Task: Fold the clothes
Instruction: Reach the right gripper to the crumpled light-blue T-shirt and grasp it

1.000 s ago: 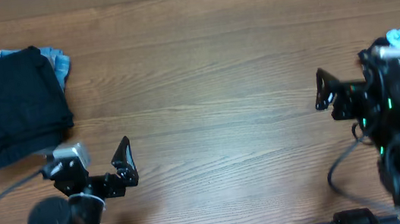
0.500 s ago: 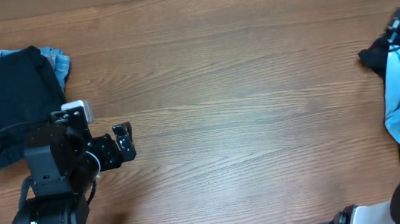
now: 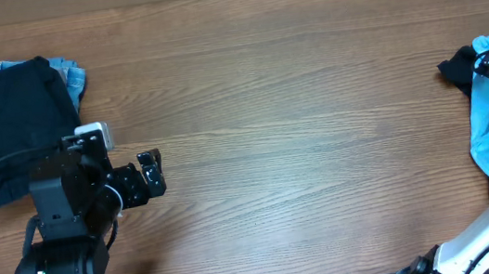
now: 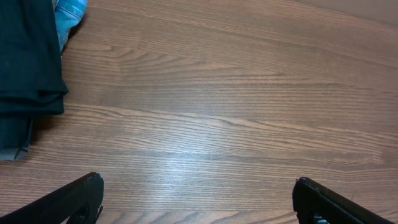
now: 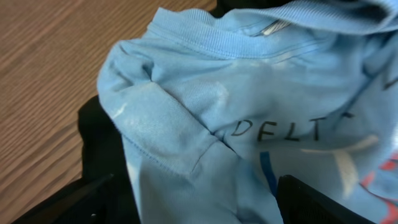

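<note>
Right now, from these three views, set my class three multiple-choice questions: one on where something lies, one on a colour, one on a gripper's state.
1. Seen from overhead, where on the table does the folded black garment lie?
A centre; B far left; C near right corner.
2. What colour is the T-shirt below the right gripper?
A light blue; B yellow; C green.
3. How is the left gripper?
A shut on cloth; B out of view; C open over bare wood.

Answers:
1 B, it sits at the overhead view's left edge.
2 A, the right wrist view shows light blue cloth with lettering.
3 C, its fingers stand wide apart with only wood between them.
</note>
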You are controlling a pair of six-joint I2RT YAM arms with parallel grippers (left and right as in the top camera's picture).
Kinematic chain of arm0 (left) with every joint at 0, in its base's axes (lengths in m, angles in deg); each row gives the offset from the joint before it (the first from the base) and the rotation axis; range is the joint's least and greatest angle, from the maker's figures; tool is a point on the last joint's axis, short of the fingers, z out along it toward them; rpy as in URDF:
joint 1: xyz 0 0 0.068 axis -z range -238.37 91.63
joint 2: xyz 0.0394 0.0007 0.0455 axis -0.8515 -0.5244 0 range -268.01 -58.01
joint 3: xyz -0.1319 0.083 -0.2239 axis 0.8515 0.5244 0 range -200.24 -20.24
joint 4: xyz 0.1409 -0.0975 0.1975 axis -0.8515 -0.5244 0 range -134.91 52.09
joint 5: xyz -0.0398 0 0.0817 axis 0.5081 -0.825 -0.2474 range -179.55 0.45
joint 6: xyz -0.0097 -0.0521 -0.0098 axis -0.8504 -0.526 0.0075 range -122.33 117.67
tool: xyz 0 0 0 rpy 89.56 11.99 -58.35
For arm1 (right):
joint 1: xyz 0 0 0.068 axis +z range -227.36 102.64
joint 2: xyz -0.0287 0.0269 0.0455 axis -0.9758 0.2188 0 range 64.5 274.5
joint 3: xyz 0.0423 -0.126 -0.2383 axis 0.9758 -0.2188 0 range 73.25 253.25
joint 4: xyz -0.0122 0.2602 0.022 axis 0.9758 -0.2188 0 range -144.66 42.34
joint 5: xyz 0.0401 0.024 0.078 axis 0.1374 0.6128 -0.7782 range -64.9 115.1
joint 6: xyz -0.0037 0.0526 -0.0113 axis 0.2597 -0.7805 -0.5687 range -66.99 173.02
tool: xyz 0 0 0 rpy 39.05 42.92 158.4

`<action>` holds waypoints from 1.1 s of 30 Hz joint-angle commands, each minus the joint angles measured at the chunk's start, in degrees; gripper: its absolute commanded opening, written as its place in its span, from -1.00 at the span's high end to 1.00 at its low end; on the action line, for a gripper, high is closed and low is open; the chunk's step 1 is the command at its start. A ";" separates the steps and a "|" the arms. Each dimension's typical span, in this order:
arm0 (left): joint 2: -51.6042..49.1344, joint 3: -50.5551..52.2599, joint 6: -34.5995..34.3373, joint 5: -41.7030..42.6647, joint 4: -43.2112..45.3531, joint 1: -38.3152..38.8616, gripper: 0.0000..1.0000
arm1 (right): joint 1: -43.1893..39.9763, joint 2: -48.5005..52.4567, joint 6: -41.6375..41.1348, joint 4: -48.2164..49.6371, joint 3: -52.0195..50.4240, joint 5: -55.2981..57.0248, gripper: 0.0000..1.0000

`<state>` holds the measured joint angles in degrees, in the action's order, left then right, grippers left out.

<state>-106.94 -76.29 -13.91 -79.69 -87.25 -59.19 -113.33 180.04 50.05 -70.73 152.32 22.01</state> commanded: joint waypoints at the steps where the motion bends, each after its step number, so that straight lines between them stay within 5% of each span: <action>1: 0.24 -1.66 1.29 0.24 0.31 0.11 -1.00 | -0.07 1.70 0.20 2.21 0.90 -0.87 -0.68; 14: 0.24 -1.66 1.29 0.22 0.33 0.11 -1.00 | -0.04 4.28 0.17 5.29 0.87 -1.11 -0.20; 19: 0.22 -1.66 1.29 0.24 0.57 0.11 -1.00 | -0.04 3.91 0.15 5.75 1.14 -1.75 0.67; 21: 0.22 -1.66 1.29 0.22 0.55 0.11 -1.00 | -0.04 1.62 -0.09 5.40 2.51 -2.54 0.85; 28: 0.22 -1.66 1.29 0.24 0.79 0.11 -1.00 | 2.80 -13.00 1.77 -1.03 13.55 -16.98 0.92; 33: 0.24 -1.66 1.29 0.26 0.94 0.11 -1.00 | 21.27 -24.90 11.56 -7.80 18.47 -30.38 0.93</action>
<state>-106.94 -76.29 -13.91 -79.69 -86.57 -59.19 -104.08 161.55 54.53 -76.44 167.97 3.43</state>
